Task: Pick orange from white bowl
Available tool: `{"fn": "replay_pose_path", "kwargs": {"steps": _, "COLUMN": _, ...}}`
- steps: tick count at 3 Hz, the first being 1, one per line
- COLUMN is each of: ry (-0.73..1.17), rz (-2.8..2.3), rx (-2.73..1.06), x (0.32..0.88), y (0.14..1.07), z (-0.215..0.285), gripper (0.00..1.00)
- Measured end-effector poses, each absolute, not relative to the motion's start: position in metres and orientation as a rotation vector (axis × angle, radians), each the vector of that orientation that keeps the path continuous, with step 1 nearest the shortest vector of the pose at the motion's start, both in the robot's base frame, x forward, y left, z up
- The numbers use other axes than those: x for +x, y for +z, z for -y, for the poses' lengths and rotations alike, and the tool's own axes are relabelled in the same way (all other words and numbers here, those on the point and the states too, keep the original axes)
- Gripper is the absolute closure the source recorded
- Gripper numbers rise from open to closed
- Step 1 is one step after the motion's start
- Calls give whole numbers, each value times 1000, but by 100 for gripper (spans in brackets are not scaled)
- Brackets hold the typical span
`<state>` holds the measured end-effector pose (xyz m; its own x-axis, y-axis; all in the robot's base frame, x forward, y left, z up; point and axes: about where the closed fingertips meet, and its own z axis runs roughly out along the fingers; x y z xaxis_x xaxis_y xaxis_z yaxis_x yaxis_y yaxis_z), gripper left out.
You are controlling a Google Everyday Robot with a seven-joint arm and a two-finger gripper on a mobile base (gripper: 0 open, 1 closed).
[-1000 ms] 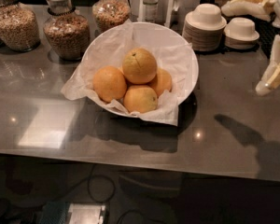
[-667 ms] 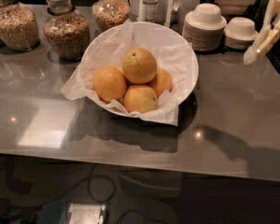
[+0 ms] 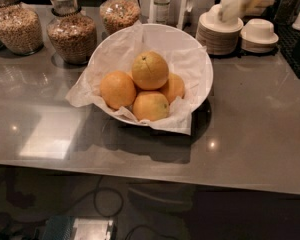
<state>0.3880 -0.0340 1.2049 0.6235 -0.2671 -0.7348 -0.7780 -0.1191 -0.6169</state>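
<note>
The orange (image 3: 150,70), one of four similar oranges, with a small dark stem dimple, sits on top of the other three in the white bowl (image 3: 202,59). The bowl is wide, lined with crumpled white paper, and stands in the middle of the grey counter. My gripper (image 3: 238,0) is a pale blurred shape at the top right, above the stacked dishes, well up and to the right of the bowl and clear of the orange.
Three glass jars of grain (image 3: 72,34) stand behind and left of the bowl. A bottle (image 3: 161,4) stands behind it. Stacked small white dishes (image 3: 219,33) and a second stack (image 3: 259,31) stand at the back right. The counter's front edge (image 3: 150,176) runs along the bottom.
My gripper has moved from the right edge up and to the left, and is now over the stacked dishes. The bowl and fruits have not moved.
</note>
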Motion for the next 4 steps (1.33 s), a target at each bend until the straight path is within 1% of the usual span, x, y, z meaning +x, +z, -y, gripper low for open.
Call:
{"fn": "replay_pose_path", "kwargs": {"steps": 1, "ry": 546, "rz": -868, "rx": -1682, "x": 388, "y": 1205, "z": 34, "gripper": 0}}
{"fn": "replay_pose_path", "kwargs": {"steps": 2, "ry": 552, "rz": -820, "rx": -1706, "x": 402, "y": 1188, "z": 12, "gripper": 0}}
{"fn": "replay_pose_path", "kwargs": {"steps": 3, "ry": 580, "rz": -743, "rx": -1789, "x": 425, "y": 1165, "z": -24, "gripper": 0}}
{"fn": "replay_pose_path", "kwargs": {"steps": 4, "ry": 675, "rz": -698, "rx": -1857, "x": 447, "y": 1129, "z": -70, "gripper": 0}}
